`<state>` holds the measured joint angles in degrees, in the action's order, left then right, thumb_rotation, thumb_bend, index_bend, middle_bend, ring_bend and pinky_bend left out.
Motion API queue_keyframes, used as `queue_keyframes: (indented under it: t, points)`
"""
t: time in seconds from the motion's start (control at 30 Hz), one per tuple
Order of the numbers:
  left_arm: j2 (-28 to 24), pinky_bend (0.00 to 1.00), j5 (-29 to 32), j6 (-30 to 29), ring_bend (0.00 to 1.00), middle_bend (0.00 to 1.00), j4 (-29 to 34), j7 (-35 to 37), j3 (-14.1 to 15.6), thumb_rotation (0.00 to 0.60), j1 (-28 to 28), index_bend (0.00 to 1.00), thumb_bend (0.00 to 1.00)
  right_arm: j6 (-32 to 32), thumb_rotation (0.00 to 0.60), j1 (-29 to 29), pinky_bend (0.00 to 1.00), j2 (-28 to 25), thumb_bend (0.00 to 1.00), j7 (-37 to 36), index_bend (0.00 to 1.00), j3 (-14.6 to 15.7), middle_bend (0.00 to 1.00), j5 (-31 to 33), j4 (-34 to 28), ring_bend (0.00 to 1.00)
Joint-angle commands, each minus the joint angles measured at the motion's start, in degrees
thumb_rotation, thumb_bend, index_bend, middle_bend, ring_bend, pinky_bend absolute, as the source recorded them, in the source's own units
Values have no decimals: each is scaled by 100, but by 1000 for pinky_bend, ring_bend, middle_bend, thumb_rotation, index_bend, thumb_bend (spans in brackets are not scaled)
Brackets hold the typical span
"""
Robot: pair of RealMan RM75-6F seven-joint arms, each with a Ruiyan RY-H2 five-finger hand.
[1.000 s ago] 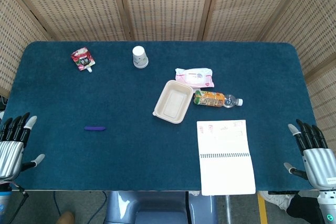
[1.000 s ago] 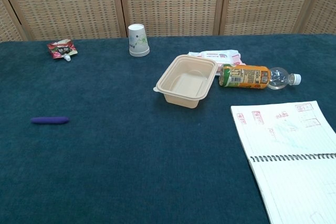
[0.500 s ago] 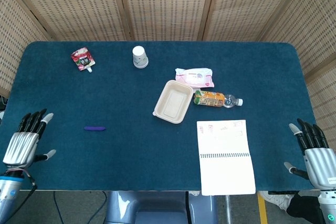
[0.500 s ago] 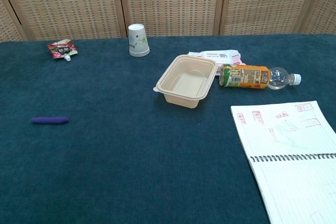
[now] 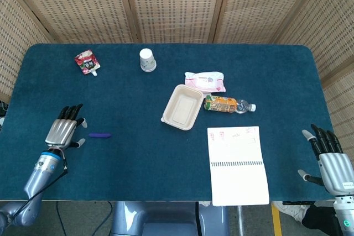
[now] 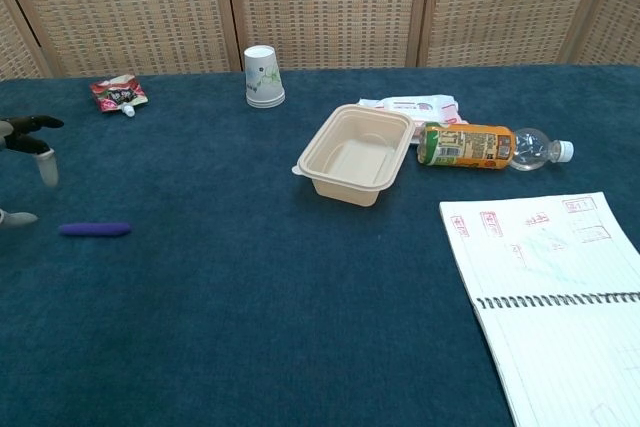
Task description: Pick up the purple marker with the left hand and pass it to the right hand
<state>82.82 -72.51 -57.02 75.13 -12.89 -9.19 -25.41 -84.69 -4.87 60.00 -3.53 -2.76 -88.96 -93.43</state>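
Note:
The purple marker (image 5: pixel 99 135) lies flat on the blue table, left of centre, also low at the left in the chest view (image 6: pixel 94 230). My left hand (image 5: pixel 64 129) hovers just left of the marker with fingers spread and nothing in it; only its fingertips (image 6: pixel 22 137) show at the chest view's left edge. My right hand (image 5: pixel 331 156) stays at the table's front right corner, fingers apart and empty, far from the marker.
A beige food tray (image 5: pixel 182 106), an orange-labelled bottle (image 5: pixel 228 104) and a wipes pack (image 5: pixel 205 81) sit mid-table. An open notebook (image 5: pixel 237 164) lies front right. A paper cup (image 5: pixel 147 59) and a red pouch (image 5: pixel 87 62) stand at the back.
My left hand has moved forward and right from the table's front left edge to just beside the marker. The marker and my right hand have stayed put.

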Motion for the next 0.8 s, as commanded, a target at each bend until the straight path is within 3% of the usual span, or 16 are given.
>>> queue_keyframes:
  t: [0.03,0.8]
  points:
    - [266,0,165,185,0,0,-302,-63,-8,600,-155,455,312,21,600,-9,0,0,0,-36,129,-5,0,18,25,0]
    - [716,0,401,327,0,0,-838,-95,165,600,-302,498,372,61,600,-29,0,4,0,-104,126,2,0,40,55,0]
